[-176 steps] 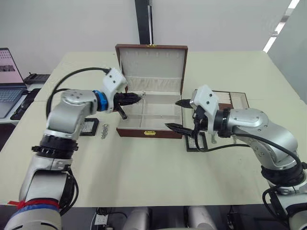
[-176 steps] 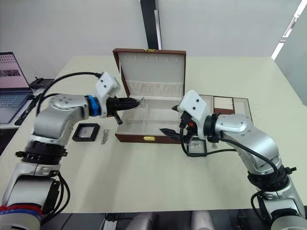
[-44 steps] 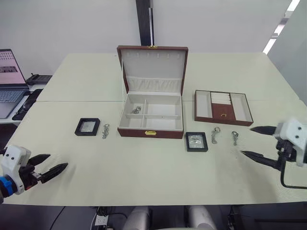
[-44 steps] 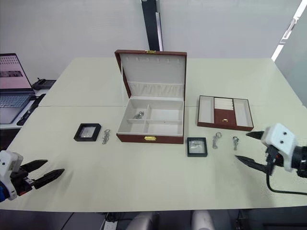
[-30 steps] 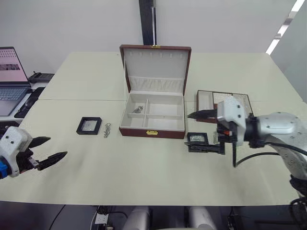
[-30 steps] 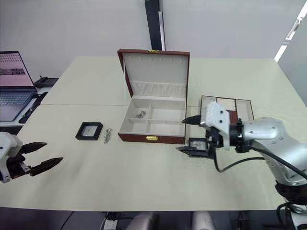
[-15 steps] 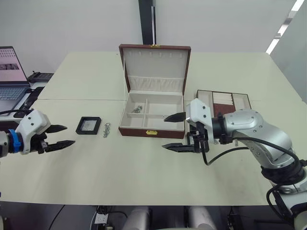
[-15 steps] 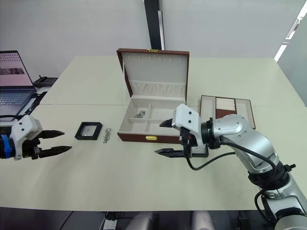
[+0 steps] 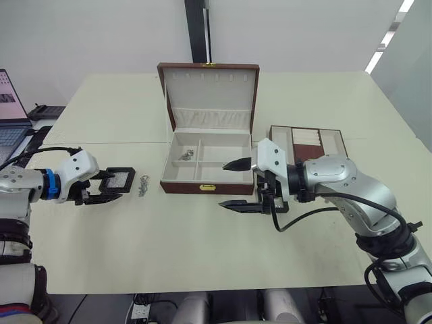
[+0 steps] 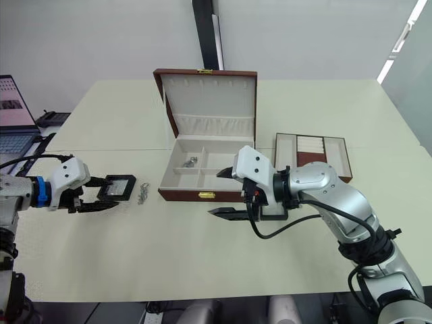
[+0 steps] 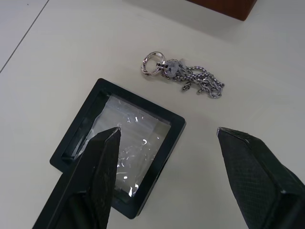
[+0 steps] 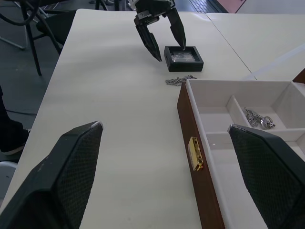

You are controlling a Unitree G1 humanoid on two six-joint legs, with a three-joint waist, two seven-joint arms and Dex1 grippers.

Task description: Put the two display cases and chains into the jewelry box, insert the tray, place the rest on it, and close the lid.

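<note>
**Risk log: L pick of display case, R arm parked at box front**

L gripper [image 9: 108,189] hovers at the left display case [image 11: 119,164] on table [image 9: 202,243], jaws apart, nothing held. In the wrist view one finger is over the case window, the other well off its edge, so the case is not centred between them. Closing like this could shove or flip the case vs grip it.

Chain [image 11: 183,76] lies just beside the case, apart from it; a slid case could drag it.

R gripper [image 9: 237,183] is wide open, empty, at front corner of jewelry box [image 9: 202,162]; lid [image 9: 209,94] is up. A stray move could nudge the box. 2nd case appears hidden behind R arm. Tray [image 9: 307,143] sits to the right of the box, still out.
</note>
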